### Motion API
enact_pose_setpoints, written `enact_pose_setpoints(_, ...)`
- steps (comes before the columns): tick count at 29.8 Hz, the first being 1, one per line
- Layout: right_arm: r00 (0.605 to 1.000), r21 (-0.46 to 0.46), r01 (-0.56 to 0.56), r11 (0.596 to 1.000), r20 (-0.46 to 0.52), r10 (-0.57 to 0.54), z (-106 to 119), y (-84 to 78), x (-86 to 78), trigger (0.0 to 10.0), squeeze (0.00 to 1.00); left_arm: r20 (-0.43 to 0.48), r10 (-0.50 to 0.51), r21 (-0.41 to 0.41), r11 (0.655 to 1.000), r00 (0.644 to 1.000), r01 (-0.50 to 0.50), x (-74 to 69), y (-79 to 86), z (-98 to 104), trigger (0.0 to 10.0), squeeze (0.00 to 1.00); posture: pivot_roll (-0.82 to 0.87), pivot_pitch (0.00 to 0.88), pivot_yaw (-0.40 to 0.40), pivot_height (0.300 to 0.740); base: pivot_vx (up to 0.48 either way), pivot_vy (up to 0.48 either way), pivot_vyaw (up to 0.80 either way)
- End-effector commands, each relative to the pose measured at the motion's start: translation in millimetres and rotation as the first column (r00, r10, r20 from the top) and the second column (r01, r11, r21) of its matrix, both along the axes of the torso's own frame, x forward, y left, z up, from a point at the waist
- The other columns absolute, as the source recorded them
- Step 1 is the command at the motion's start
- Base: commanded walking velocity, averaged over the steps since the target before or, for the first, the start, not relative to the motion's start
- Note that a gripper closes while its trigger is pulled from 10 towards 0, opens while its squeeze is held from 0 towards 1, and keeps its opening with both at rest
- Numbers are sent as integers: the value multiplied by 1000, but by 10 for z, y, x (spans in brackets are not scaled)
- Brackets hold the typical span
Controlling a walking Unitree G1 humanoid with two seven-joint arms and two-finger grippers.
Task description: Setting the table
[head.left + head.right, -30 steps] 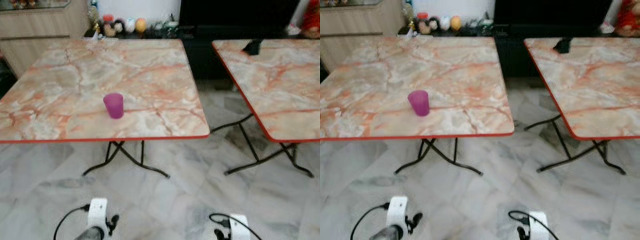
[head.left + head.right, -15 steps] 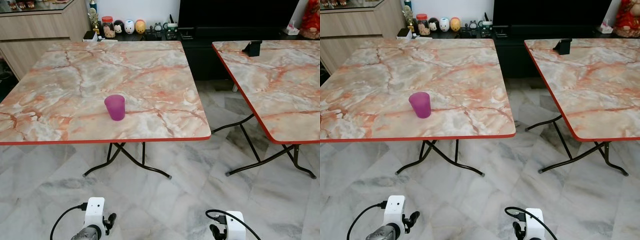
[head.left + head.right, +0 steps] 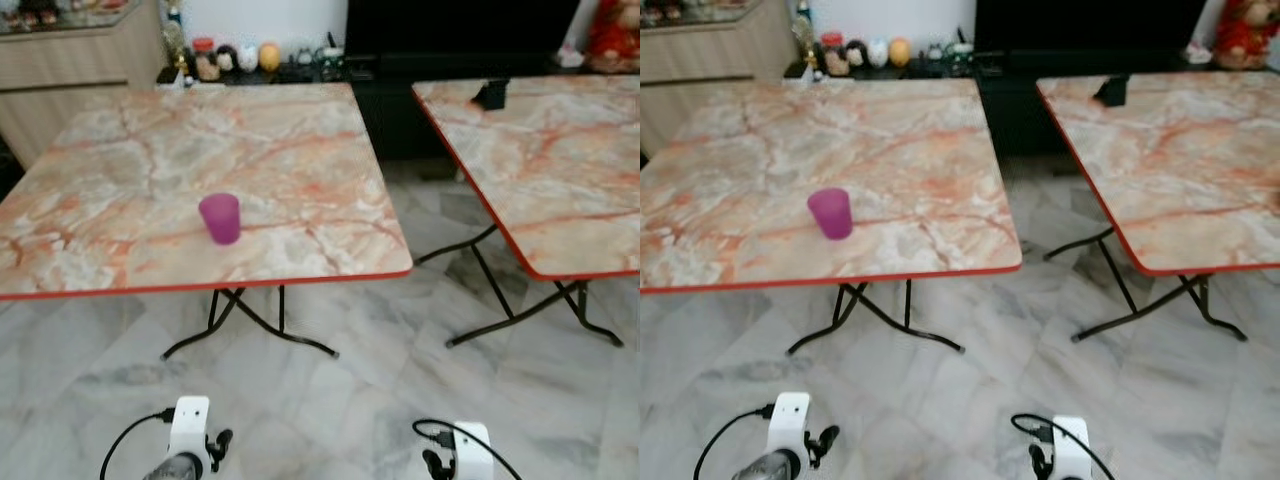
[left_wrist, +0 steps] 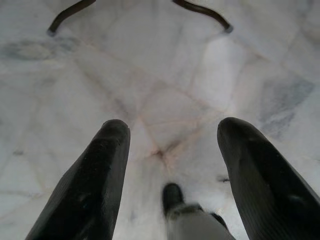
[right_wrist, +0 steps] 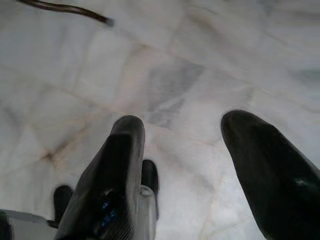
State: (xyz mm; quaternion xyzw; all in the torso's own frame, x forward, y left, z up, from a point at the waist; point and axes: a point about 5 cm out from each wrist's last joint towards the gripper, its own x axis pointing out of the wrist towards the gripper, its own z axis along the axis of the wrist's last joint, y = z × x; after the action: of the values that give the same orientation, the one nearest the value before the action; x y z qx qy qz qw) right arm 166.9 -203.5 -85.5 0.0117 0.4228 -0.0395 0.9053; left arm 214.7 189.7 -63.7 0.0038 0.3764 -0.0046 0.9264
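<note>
The purple cup stands upright on the left table, near its front edge and about midway along it. A second table stands to the right, apart. Both arms hang low over the marble floor. The left gripper and right gripper each have fingers spread, holding nothing.

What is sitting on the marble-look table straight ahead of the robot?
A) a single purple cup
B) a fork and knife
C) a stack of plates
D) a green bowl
A: a purple cup stands upright by itself on the left table, toward its near edge; both hands hang low over the floor, open and holding nothing.
</note>
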Motion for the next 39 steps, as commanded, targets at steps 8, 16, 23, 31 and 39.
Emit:
enact_pose_setpoints(8, 1000, 23, -2, 1000, 22, 2, 7, 71, 30, 10000, 0, -32, 17, 24, 1000, 999, -16, -83, 106, -36, 10000, 0, 8, 0, 1, 740, 0, 360, 0)
enact_pose_setpoints(16, 1000, 19, -12, 1000, 21, 12, 8, 70, 33, 10000, 0, -16, 11, 18, 1000, 1000, -11, -69, 85, -27, 10000, 0, 9, 0, 2, 740, 0, 0, 0)
enact_pose_setpoints(23, 999, 16, -18, 1000, 27, 17, 15, 69, 43, 10000, 0, -23, 9, 25, 1000, 1000, -8, -69, 85, -29, 10000, 0, 7, 0, 2, 740, 0, 0, 0)
enact_pose_setpoints(31, 999, 11, -30, 999, 22, 30, 15, 67, 46, 10000, 0, -27, 3, 40, 999, 1000, -1, -68, 89, -30, 10000, 0, 10, 0, 1, 740, 0, 0, 583)
enact_pose_setpoints(39, 999, 19, -19, 1000, 28, 18, 16, 68, 46, 10000, 0, -19, 4, 35, 999, 1000, -3, -50, 79, -20, 10000, 0, 12, 0, 0, 740, 0, 0, 0)
